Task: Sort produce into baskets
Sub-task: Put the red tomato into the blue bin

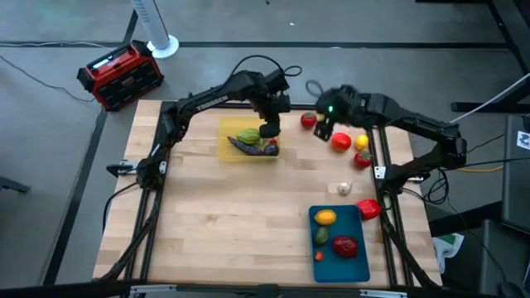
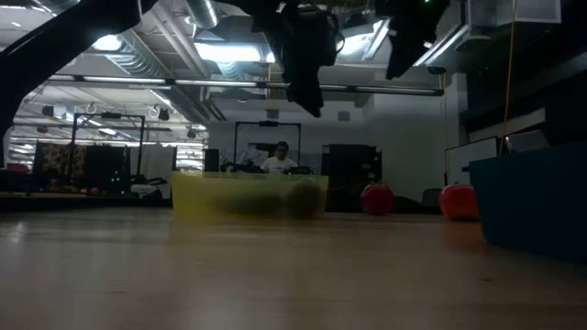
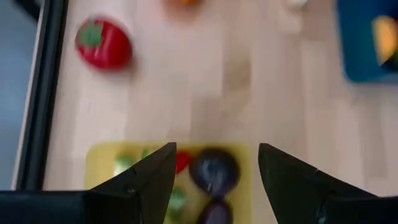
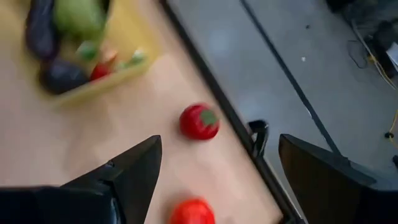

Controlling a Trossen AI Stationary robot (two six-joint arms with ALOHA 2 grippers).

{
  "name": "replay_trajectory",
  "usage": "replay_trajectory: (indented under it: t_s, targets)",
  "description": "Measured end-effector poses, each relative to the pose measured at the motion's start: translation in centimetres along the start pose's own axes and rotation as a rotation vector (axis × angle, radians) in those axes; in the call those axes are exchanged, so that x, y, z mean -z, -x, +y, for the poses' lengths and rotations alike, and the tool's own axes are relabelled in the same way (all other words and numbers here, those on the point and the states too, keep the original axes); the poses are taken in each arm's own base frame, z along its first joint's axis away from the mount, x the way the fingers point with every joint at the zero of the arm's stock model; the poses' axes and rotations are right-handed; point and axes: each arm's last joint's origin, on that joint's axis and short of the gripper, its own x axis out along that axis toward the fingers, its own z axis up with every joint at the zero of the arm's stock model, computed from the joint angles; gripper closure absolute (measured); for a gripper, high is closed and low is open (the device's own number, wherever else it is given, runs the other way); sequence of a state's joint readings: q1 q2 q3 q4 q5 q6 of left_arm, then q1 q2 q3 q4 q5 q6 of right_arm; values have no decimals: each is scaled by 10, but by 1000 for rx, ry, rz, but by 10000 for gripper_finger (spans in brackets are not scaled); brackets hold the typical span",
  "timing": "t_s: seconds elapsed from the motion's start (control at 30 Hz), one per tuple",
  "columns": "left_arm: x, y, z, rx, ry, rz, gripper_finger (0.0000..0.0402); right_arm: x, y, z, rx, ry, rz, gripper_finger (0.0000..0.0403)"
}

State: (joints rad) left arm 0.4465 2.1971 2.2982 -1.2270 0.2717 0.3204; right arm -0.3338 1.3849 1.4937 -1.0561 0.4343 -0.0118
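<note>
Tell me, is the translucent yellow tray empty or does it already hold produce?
Not empty. The translucent yellow tray holds a green pepper, a purple eggplant and something red, seen from above and in both wrist views.

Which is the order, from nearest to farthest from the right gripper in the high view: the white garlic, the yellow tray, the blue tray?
Measured from the right gripper, open near the table's far edge:
1. Yellow tray, to its left, under the left gripper.
2. White garlic, toward the near side.
3. Blue tray, at the near right corner.
</note>
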Motion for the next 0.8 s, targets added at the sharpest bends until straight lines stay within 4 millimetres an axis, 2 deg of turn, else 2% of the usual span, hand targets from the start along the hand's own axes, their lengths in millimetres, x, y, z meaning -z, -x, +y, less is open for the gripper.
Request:
replay_trajectory:
  t_s: [0.17, 0.37, 0.53, 0.7, 0.8]
  targets:
    - [-7, 1, 3, 14, -19, -84, 178, -5, -8, -22, 53, -96, -36, 84]
    - [-9, 5, 16, -22, -30, -145, 178, -3, -13, -34, 82, -130, -16, 84]
    - [-7, 10, 31, -50, -4, -174, 178, -2, -13, -34, 46, -131, -15, 67]
    - [-2, 13, 42, -68, 10, -174, 178, -3, -16, -32, 23, -130, -11, 14]
    - [1, 16, 49, -61, 17, -182, 178, -5, -25, -32, 26, -133, 15, 12]
